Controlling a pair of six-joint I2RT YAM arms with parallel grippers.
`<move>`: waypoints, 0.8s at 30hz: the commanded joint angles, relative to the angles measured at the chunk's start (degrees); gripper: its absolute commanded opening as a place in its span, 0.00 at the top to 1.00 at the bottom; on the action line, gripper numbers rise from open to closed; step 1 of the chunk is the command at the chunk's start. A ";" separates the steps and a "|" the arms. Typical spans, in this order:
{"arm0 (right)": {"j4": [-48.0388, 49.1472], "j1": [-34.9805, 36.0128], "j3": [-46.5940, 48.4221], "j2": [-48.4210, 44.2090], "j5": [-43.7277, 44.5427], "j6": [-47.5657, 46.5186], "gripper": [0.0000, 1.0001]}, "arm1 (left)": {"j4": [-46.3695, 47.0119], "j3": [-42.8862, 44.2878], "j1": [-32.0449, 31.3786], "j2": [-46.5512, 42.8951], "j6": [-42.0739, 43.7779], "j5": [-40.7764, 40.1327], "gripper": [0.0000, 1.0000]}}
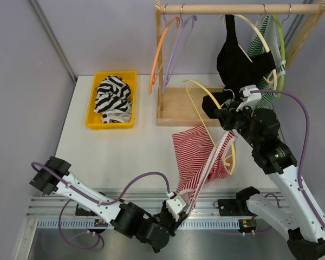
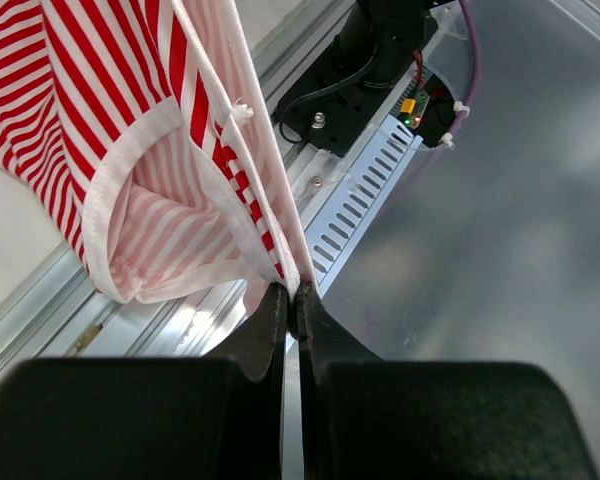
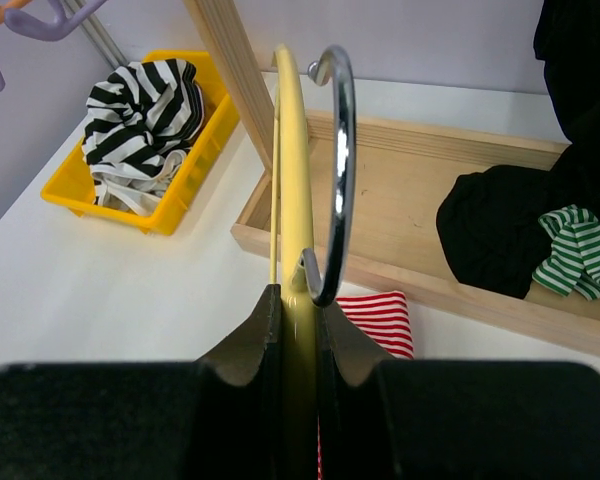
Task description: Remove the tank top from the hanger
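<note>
The red-and-white striped tank top [image 1: 195,154] hangs stretched between the two arms, its white-edged straps still looped over the yellow hanger [image 1: 197,84]. My left gripper [image 1: 185,208] is low at the near edge, over the rail, shut on the top's edge [image 2: 110,110]. In the left wrist view, cloth is pinched at the tips of the left gripper [image 2: 290,292]. My right gripper [image 1: 221,103] holds the hanger up in front of the rack. In the right wrist view, the right gripper [image 3: 298,295] is shut on the yellow hanger [image 3: 292,150] just below its metal hook [image 3: 340,160].
A yellow bin [image 1: 93,103] with a black-and-white striped garment sits at the back left. The wooden rack [image 1: 238,8] carries orange and purple hangers, a black garment [image 1: 238,62] and a green-striped one [image 1: 260,43]. Its wooden base tray [image 1: 179,105] is behind the tank top. A metal rail [image 1: 70,208] runs along the near edge.
</note>
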 commanded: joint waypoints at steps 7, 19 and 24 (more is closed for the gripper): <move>15.67 -0.41 6.56 4.82 5.52 -6.51 1.00 | -2.98 -1.27 -5.35 -1.22 -3.37 0.31 1.00; 28.58 -0.50 12.98 19.83 9.12 -16.70 1.00 | -1.14 -4.08 -8.51 -5.35 -2.66 -1.00 1.00; 28.59 -0.85 14.74 23.81 7.81 -15.66 1.00 | -4.82 -4.00 -9.22 -6.14 -5.47 -4.51 1.00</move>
